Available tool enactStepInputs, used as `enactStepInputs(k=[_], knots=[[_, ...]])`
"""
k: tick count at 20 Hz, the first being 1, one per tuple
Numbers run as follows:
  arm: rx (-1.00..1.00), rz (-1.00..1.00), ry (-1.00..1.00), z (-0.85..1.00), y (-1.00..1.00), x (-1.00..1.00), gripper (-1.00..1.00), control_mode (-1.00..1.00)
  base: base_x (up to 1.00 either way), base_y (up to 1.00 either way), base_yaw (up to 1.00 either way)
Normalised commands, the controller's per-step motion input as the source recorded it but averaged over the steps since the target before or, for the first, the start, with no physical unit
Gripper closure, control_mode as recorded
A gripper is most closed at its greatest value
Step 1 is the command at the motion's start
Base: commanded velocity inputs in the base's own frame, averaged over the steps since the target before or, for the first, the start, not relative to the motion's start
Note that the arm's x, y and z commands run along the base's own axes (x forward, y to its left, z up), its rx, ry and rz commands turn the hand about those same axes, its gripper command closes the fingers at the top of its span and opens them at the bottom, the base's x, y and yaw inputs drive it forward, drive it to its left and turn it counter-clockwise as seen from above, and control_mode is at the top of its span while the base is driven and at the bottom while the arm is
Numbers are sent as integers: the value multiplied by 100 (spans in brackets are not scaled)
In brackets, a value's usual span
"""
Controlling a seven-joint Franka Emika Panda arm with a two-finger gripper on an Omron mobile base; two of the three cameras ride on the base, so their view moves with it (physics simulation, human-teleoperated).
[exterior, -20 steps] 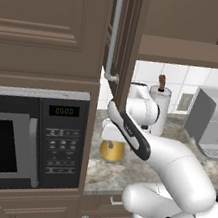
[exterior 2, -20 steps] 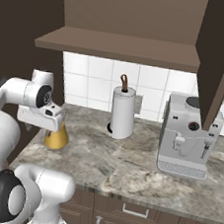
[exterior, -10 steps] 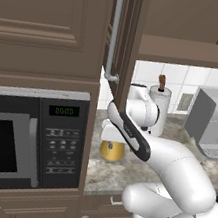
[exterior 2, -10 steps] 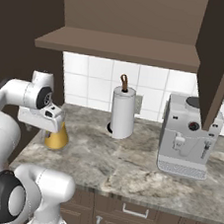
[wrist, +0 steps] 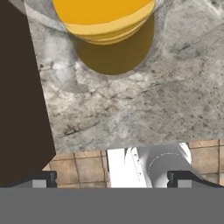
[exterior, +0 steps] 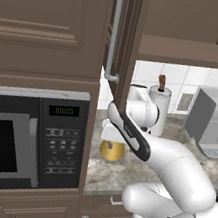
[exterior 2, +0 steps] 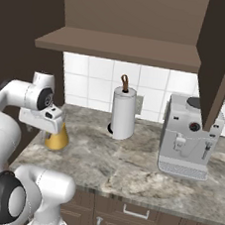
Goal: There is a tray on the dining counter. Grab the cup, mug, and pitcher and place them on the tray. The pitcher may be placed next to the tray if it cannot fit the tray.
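Hardly moving since before: hovering just over the pitcher standing on the stone worktop beside the paper towel roll, gripper spread fully wide, holding nothing.

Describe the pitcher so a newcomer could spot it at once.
Start at the stone worktop backed by white tiles. At its left end, under the open gripper, stands the pitcher. Its amber-yellow flared body sets it apart from the white paper-towel roll.

Home kitchen, microwave under brown cabinets, stone worktop, white tiles, coffee machine
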Motion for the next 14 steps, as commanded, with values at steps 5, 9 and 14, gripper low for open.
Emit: enactStepInputs(k=[5,9,14], knots=[[0,-3,0,-11,1,10,-100,-100,0,0,0],[0,-3,0,-9,2,12,-100,-100,0,0,0],[0,-3,0,-2,5,15,-100,-100,0,0,0]])
